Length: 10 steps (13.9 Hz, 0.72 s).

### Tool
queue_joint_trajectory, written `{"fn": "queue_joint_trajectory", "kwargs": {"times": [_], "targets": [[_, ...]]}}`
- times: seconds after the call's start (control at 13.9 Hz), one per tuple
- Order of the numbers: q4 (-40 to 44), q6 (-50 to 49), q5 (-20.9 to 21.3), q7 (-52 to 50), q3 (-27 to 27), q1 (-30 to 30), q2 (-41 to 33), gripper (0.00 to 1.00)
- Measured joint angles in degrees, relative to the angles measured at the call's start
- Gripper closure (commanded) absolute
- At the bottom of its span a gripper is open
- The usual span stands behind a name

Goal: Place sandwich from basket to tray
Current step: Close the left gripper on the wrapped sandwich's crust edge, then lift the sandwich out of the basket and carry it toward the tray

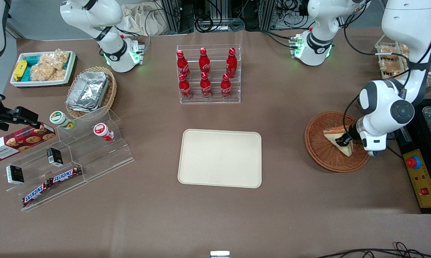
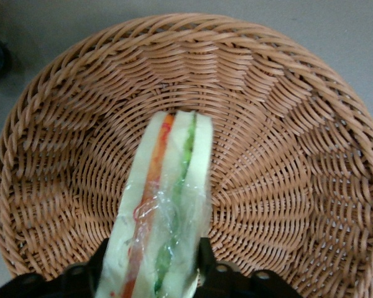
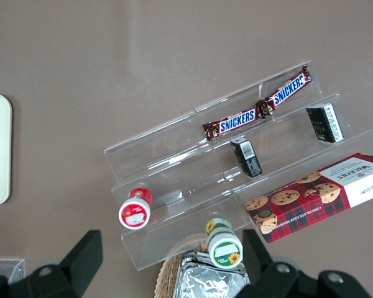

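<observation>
In the basket [image 1: 323,150], pincer [image 1: 344,140] closing on the sandwich [image 1: 339,138].
Wrist view alone shows 2 fingers [image 2: 205,261] either side of it, not yet closed on it; front view shows the tray [image 1: 219,158] well apart.

Six red bottles [image 1: 205,73], acrylic rack [image 1: 209,74]
</observation>
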Motion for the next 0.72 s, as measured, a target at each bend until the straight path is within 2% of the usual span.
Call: {"fn": "queue_joint_trajectory", "kwargs": {"times": [0.07, 0.14, 0.36, 0.51, 0.72], "targets": [[0.1, 0.1, 0.0, 0.0, 0.0, 0.0, 0.0, 0.97], [0.2, 0.1, 0.0, 0.0, -0.1, 0.0, -0.2, 1.0], [1.1, -1.3, 0.1, 1.3, -0.4, -0.1, -1.8, 1.0], [4.2, -8.3, 0.1, 3.9, -1.0, -0.5, -3.4, 1.0], [14.8, -22.5, 0.1, 13.2, -3.5, -1.0, -4.8, 1.0]]}}
